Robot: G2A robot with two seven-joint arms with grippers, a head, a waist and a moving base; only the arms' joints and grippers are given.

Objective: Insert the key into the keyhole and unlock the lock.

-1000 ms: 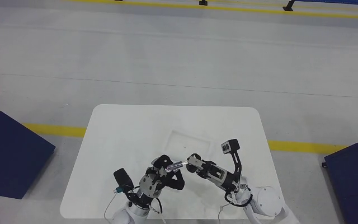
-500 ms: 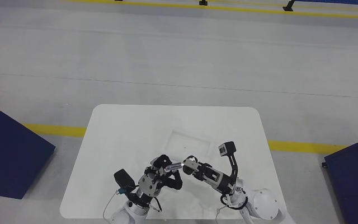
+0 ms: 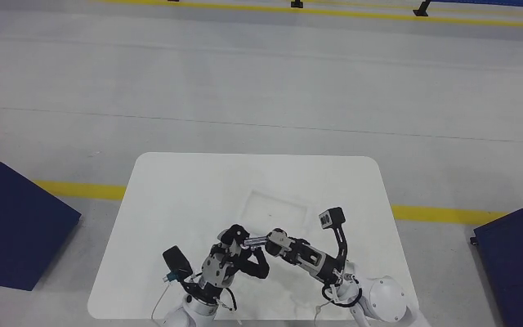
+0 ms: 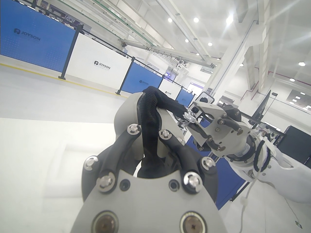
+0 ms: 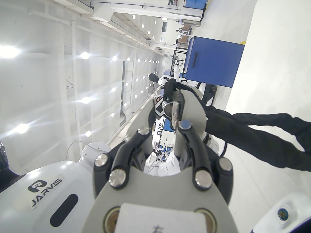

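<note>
The step in hand looks like a fresh grip on the key: key and lock are held up together, and the right gripper is letting go of the key, and I cannot tell whether the blade has entered the keyhole yet. The right gripper (image 5: 173,115) is opening its jaws around the small flat silver metal key (image 5: 175,112), which stands edge-on between the two pads and points away from the wrist. The left gripper (image 4: 158,112) has its jaws closed around the black woven-sleeved lock (image 4: 155,122), whose sleeve runs up between the fingers and ends in a small silver metal head. In the left wrist view that head sits right at the tips of the right gripper's jaws. In the top view the two grippers face each other above the near part of the white rounded tabletop (image 3: 163,212), with a short silver piece bridging the narrow gap between them, where key and lock are brought together. The keyhole itself is too small to make out. The next move probably calls for closing the right jaws on the key again, and then a turn of the right wrist while the left jaws hold the lock firm. A slight tilt of the key could make it jam or slip in the pads.
</note>
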